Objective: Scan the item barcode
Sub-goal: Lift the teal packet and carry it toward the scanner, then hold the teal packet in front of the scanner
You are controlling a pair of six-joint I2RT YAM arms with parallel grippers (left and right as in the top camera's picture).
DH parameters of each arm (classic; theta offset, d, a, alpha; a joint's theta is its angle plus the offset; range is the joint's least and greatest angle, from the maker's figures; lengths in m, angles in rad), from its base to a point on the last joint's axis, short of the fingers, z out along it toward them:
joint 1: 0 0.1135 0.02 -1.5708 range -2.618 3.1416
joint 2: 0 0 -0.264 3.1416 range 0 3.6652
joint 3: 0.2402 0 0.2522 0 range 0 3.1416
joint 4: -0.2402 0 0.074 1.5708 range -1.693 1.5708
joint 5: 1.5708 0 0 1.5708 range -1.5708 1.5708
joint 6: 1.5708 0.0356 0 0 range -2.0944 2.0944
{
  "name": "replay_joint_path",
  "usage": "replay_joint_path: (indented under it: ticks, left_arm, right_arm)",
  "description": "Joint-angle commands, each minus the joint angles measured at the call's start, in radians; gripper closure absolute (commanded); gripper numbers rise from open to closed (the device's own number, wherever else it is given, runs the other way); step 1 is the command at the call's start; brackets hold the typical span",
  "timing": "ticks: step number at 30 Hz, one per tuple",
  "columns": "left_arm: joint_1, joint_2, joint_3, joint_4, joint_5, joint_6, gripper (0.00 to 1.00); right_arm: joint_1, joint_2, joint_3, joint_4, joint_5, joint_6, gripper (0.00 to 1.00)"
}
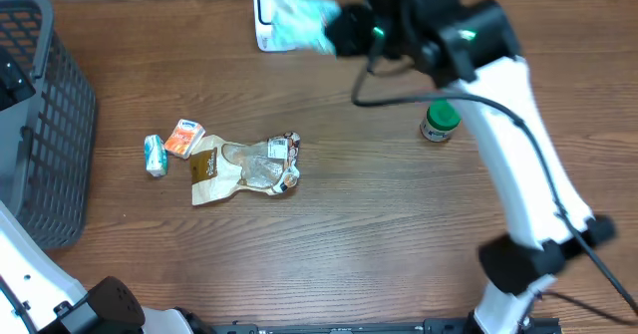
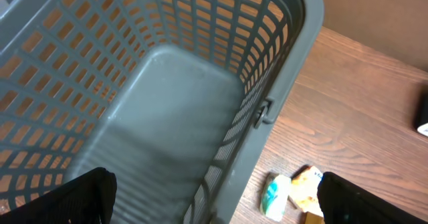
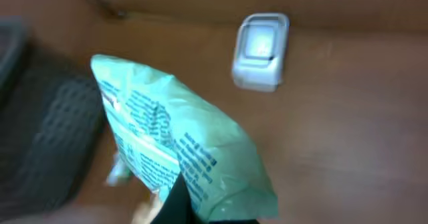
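My right gripper (image 1: pixel 344 30) is shut on a pale green printed packet (image 1: pixel 304 20), held up at the back of the table right next to the white barcode scanner (image 1: pixel 269 15). In the right wrist view the packet (image 3: pixel 174 144) fills the lower middle, pinched at its bottom edge by the gripper (image 3: pixel 200 210), and the scanner (image 3: pixel 261 50) stands beyond it. The picture is blurred, and I make out blue print on the packet but no barcode. My left gripper (image 2: pixel 214 200) hangs open and empty over the grey basket (image 2: pixel 167 117).
The basket (image 1: pixel 40 125) takes up the left edge of the table. A brown and clear pouch (image 1: pixel 244 167), an orange packet (image 1: pixel 183 138) and a small teal-white packet (image 1: pixel 155 156) lie left of centre. A green-lidded jar (image 1: pixel 439 122) stands under the right arm.
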Motion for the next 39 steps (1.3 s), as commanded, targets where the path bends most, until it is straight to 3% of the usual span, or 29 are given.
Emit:
replay_joint_path:
  ticks: [1,4,7,11,14,21,26,39]
  left_arm:
    - [0.0,0.001,-0.003,0.0,0.008,0.015,0.0]
    - [0.0,0.001,-0.003,0.0,0.008,0.015,0.0]
    - [0.0,0.001,-0.003,0.0,0.008,0.015,0.0]
    - [0.0,0.001,-0.003,0.0,0.008,0.015,0.0]
    - [0.0,0.001,-0.003,0.0,0.008,0.015,0.0]
    - [0.0,0.001,-0.003,0.0,0.008,0.015,0.0]
    - [0.0,0.001,-0.003,0.0,0.008,0.015,0.01]
    - [0.0,0.001,-0.003,0.0,0.008,0.015,0.0]
  right_arm:
    - [0.07,0.164,0.116,0.164,0.562,-0.132,0.96]
    - [0.101,0.271,0.111,0.418,0.8,-0.37,0.96]
    - [0.108,0.362,0.111,0.657,0.908,-0.561,0.96]
    - [0.106,0.47,0.11,0.866,0.903,-0.933,0.96]
    - [0.104,0.527,0.11,0.969,0.846,-1.105,0.96]
    - [0.095,0.654,0.109,1.054,0.666,-1.541,0.96]
    - [0.094,0.696,0.109,1.131,0.667,-1.598,0.96]
    - [0.085,0.7,0.109,1.135,0.679,-1.601,0.96]
